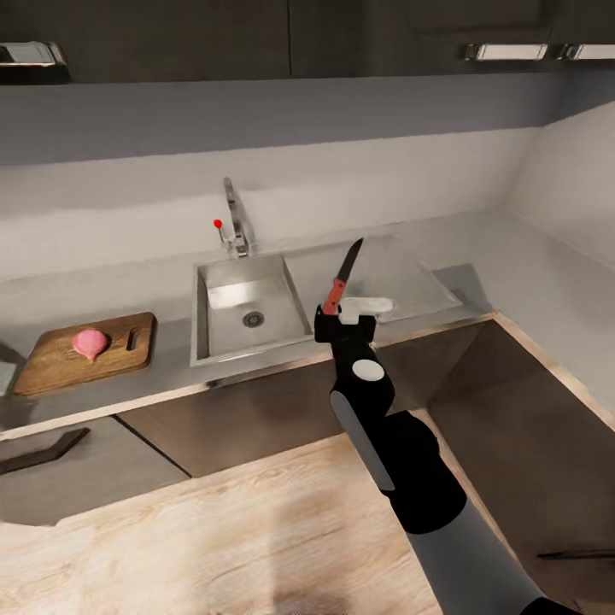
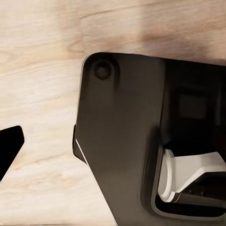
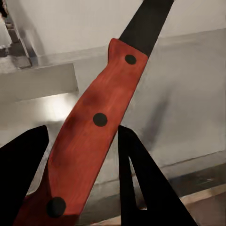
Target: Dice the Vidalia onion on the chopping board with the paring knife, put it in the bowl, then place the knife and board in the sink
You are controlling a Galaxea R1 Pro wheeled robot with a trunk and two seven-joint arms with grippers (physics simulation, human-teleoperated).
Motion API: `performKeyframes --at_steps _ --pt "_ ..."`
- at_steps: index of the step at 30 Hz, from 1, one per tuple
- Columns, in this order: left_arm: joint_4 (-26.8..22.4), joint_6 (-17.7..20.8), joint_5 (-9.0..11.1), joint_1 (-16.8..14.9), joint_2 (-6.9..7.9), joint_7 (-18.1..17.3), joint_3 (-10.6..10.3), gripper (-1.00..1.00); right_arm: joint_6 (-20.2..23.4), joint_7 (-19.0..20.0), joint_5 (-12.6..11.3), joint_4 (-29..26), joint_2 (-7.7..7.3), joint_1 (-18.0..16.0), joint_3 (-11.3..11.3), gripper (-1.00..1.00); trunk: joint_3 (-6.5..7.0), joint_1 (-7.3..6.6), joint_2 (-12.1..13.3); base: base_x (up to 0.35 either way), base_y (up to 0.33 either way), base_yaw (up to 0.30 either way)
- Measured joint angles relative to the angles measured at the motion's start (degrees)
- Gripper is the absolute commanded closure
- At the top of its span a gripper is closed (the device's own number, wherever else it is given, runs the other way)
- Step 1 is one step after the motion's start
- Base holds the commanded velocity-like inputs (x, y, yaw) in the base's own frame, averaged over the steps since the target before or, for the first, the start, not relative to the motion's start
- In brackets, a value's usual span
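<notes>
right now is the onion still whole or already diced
Whole. The Vidalia onion sits on the chopping board as one rounded pink piece, while the right gripper holds the paring knife above the drainboard.

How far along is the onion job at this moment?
Done: the onion is out of the sink and sits whole on the chopping board. In hand: the right gripper holds the knife by its red handle, raised over the drainboard side, away from the board. Left: dicing, moving the pieces to a bowl, then putting knife and board into the sink.
</notes>
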Motion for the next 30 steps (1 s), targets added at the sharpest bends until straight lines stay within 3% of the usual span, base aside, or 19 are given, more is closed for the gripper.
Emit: performKeyframes --at_steps 10,30 --pt "0.36 0.02 0.02 0.0 0.0 0.0 0.0 -1.0 0.01 -0.01 0.07 0.02 0.0 0.0 -0.01 1.0 0.0 -0.01 0.0 -0.063 0.298 0.257" --pt "1.19 0.01 -0.01 0.0 0.0 -0.08 -0.03 -1.0 0.43 -0.02 0.09 0.08 0.0 0.0 -0.08 1.0 0.0 0.0 0.0 -0.012 0.299 0.007"
